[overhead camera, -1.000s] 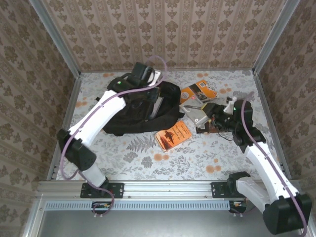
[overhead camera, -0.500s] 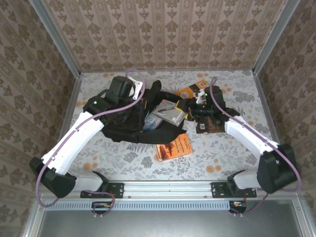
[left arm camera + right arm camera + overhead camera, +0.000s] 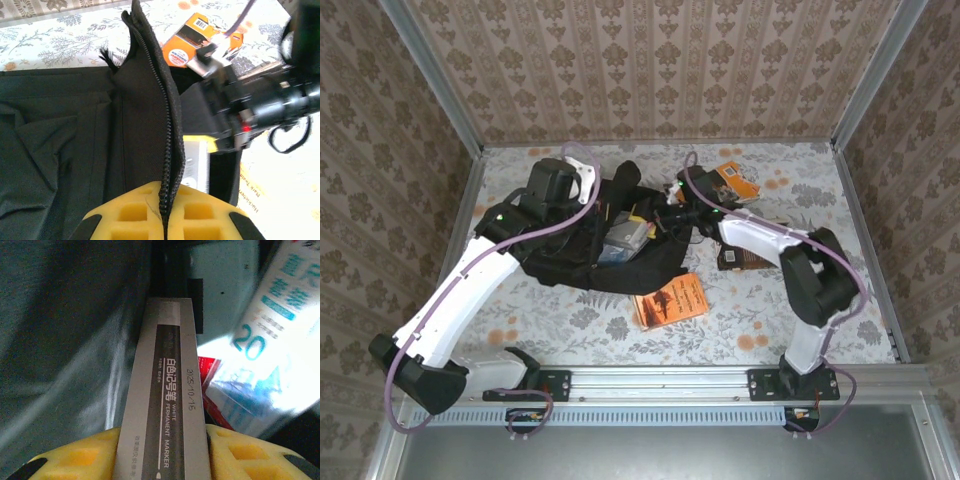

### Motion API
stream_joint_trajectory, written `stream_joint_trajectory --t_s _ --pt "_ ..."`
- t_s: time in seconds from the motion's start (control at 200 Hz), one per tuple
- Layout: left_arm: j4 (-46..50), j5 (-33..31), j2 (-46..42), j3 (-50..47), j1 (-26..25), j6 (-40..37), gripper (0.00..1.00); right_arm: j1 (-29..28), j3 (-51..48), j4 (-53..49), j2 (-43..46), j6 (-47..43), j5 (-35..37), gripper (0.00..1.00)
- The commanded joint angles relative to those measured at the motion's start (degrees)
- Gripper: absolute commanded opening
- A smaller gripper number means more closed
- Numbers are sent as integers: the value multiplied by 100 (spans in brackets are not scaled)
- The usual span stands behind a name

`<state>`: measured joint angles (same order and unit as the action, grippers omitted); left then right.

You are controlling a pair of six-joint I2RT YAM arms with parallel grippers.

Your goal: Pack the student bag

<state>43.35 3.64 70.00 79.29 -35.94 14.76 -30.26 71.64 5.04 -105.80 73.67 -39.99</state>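
Note:
The student bag [image 3: 570, 255], black and soft, lies at the left middle of the table with its mouth held open. My left gripper [image 3: 603, 200] is shut on the bag's zipper edge [image 3: 167, 165], the yellow pads [image 3: 130, 215] pinching it from both sides. My right gripper [image 3: 642, 225] reaches into the opening, shut on a grey box of white permanent markers [image 3: 167, 390]. The box [image 3: 618, 243] sits inside the bag against the dark lining [image 3: 65, 340]. The black right wrist [image 3: 260, 100] is right beside the raised flap.
Inside the bag lie a blue-and-white packet [image 3: 270, 335] and something red [image 3: 210, 382]. On the table are an orange book [image 3: 670, 298] in front of the bag, an orange box [image 3: 732, 180] behind the right arm, and a dark book [image 3: 740, 260]. Walls enclose the table.
My right arm has swung left, carrying the marker box from the table's right side into the bag's opening. The left arm has shifted left and toward the front, pulling the zipper edge with it.

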Motion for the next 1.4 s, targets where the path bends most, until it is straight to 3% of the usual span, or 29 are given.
stream_joint_trajectory --t_s 0.0,0.23,0.395,0.45,0.87,1.035,1.225,1.39 --pt "-312 -71 -268 404 82 -102 0 -263 643 525 -480 336 -62 42" --pt "-406 14 -318 318 372 -32 0 -802 2478 78 -1848 414 328 48" --pt "-431 86 -329 154 612 24 0 -938 3745 -1014 -2515 -177 605 85" --pt "-393 114 -335 109 709 50 0 -913 3798 -1383 -2423 -517 767 92" --pt "-523 261 -532 -368 1234 185 0 -447 2833 -2375 -1005 -2214 1366 93" --pt "-548 370 -406 -492 1226 167 2 -387 2595 -3489 -84 -3418 2407 92" --pt "-574 600 17 -679 830 176 10 -297 874 -3512 1376 -3687 3367 88" --pt "-639 515 377 -734 328 182 18 -261 -694 -3474 2434 -3577 3436 85"
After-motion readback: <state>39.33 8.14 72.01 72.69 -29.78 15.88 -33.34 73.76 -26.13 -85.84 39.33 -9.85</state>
